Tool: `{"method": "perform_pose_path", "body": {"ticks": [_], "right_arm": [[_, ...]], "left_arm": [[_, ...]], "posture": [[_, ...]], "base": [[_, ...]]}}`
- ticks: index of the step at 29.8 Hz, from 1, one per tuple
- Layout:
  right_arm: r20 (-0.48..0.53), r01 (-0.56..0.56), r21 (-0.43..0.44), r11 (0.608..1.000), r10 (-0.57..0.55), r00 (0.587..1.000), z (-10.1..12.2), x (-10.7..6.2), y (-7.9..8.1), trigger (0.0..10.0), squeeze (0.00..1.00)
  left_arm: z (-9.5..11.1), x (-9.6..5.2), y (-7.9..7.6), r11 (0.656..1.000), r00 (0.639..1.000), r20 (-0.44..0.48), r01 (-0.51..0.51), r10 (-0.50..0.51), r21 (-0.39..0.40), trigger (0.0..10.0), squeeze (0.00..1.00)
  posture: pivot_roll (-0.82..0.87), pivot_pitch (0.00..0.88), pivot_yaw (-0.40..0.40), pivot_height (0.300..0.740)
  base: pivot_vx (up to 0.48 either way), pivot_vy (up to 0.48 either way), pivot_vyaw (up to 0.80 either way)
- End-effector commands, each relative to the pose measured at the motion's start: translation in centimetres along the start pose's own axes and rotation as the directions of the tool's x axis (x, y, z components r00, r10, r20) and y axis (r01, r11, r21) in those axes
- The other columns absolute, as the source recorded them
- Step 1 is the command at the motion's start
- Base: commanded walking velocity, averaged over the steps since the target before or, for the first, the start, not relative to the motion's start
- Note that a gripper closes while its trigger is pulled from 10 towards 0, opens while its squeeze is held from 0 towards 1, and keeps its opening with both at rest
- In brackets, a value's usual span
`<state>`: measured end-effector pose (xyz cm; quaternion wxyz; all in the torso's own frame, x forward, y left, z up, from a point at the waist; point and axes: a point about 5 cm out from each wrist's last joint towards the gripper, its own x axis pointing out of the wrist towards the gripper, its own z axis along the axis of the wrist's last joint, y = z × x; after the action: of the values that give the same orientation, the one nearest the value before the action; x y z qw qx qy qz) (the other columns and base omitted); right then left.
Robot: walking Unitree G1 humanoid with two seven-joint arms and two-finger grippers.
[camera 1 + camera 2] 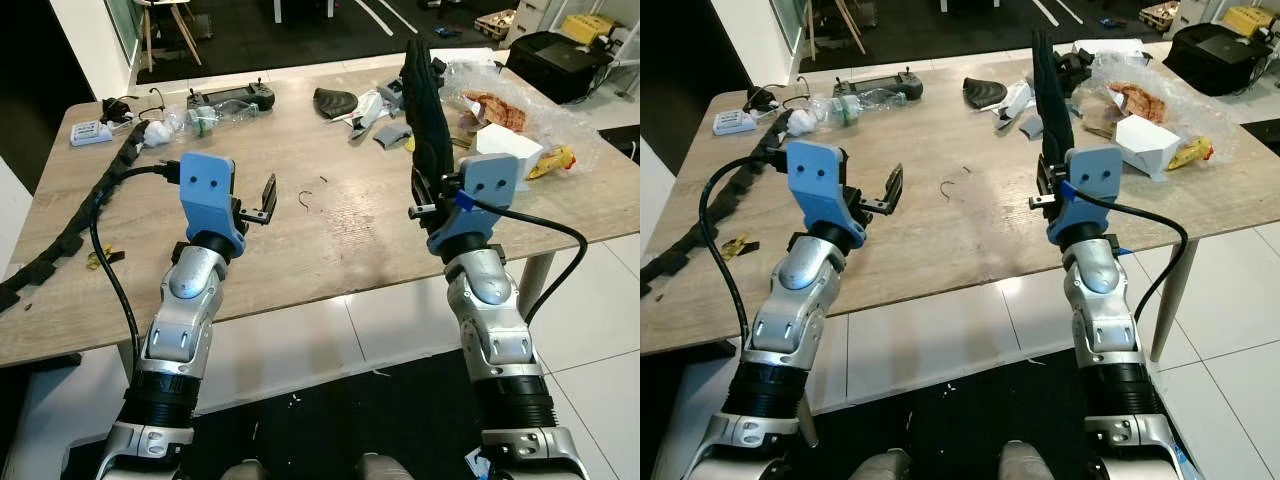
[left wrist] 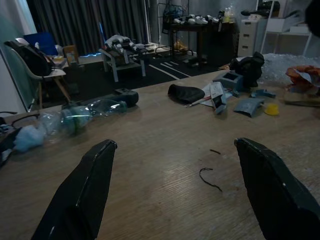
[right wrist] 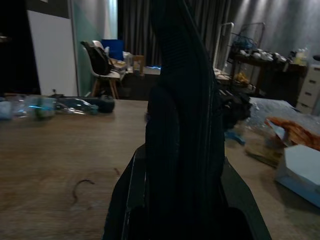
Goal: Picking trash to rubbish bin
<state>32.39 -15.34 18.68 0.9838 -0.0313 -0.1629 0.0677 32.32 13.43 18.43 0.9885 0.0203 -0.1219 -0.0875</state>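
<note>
— Left eye view, far left first: what lies there?
— A black segmented strip [image 1: 70,225] runs along the wooden counter [image 1: 330,240] edge, with a crushed plastic bottle [image 1: 215,113] and a black controller [image 1: 232,96] behind it.
— And the left hand [image 1: 255,205]?
— Raised over the counter, fingers [image 2: 82,195] spread apart, holding nothing. A small curl of wire [image 1: 306,200] lies just beyond it.
— Further right?
— The right hand [image 1: 430,175] is clamped on a long black ribbed piece of trash [image 1: 428,110], held upright above the counter.
— Past it?
— A white box [image 1: 505,148], crumpled wrappers and clear plastic [image 1: 500,85] near the right end.
</note>
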Motion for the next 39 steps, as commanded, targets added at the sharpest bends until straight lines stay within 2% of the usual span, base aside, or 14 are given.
{"method": "perform_pose_path", "body": {"ticks": [1, 14, 32, 39], "right_arm": [[0.028, -0.006, 0.001, 1.000, 0.006, 1.000, 0.4, 0.2, 0.1, 10.0, 0.00], [0.016, 0.003, 0.002, 1.000, -0.003, 1.000, 0.0, 0.0, 0.0, 10.0, 0.00], [-0.059, 0.038, 0.016, 0.999, -0.037, 0.998, -1.8, -0.7, -0.2, 10.0, 0.00], [-0.089, 0.033, 0.013, 0.999, -0.031, 0.996, -2.6, -1.5, -0.1, 10.0, 0.00]], "left_arm": [[-0.4, 0.0, 0.1, 1.000, 1.000, -0.013, -0.014, 0.014, 0.000, 10.0, 0.00], [-0.4, -0.1, 0.1, 1.000, 1.000, -0.014, -0.020, 0.020, 0.007, 10.0, 0.00], [-1.2, -0.5, 0.2, 1.000, 0.999, -0.043, -0.018, 0.019, 0.007, 10.0, 0.00], [-1.7, -0.9, 0.7, 1.000, 0.997, -0.072, -0.020, 0.021, 0.021, 10.0, 0.00]], "posture": [[-0.07, 0.000, 0.003, 0.740], [-0.07, 0.007, -0.001, 0.740], [-0.07, 0.025, 0.001, 0.740], [-0.06, 0.079, 0.002, 0.740]], "base": [[0.000, 0.000, -0.71], [0.000, 0.000, -0.80], [0.000, 0.000, -0.80], [0.000, 0.000, -0.80]]}}
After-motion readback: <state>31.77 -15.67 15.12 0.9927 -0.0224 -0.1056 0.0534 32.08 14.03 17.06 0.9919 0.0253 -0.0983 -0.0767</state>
